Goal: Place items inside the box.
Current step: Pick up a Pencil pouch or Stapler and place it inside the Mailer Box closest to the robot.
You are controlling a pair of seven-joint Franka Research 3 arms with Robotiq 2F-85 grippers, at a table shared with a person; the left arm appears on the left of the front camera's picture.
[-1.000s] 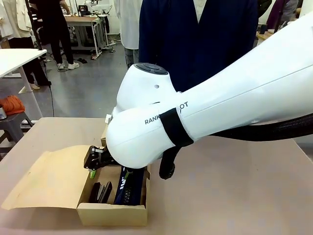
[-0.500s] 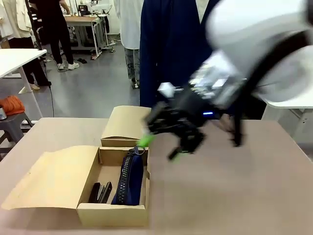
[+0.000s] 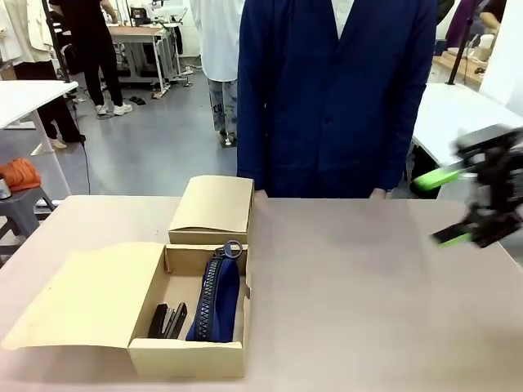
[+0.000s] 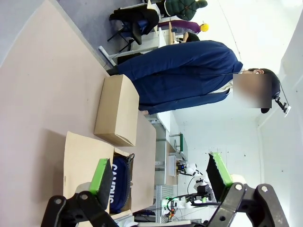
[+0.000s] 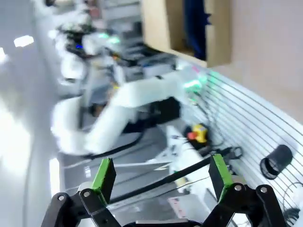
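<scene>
The right hand [image 3: 437,209] is hanging wide open and empty, with the open box [image 3: 188,358] sitting well off to its left on the surface [image 3: 368,286], pencil case [image 3: 216,298] lying lengthwise beside the staplers [image 3: 167,320], apparently to fit; the left hand [image 4: 158,168] is gaping empty too

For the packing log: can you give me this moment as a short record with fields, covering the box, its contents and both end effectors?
open box: on the table, flap folded out to the robot's left
contents: navy pencil case; black staplers at its left
closed box: just behind the open one
right end effector: open, empty, above the table's right edge
left end effector: open, empty
person: standing at the far side
</scene>
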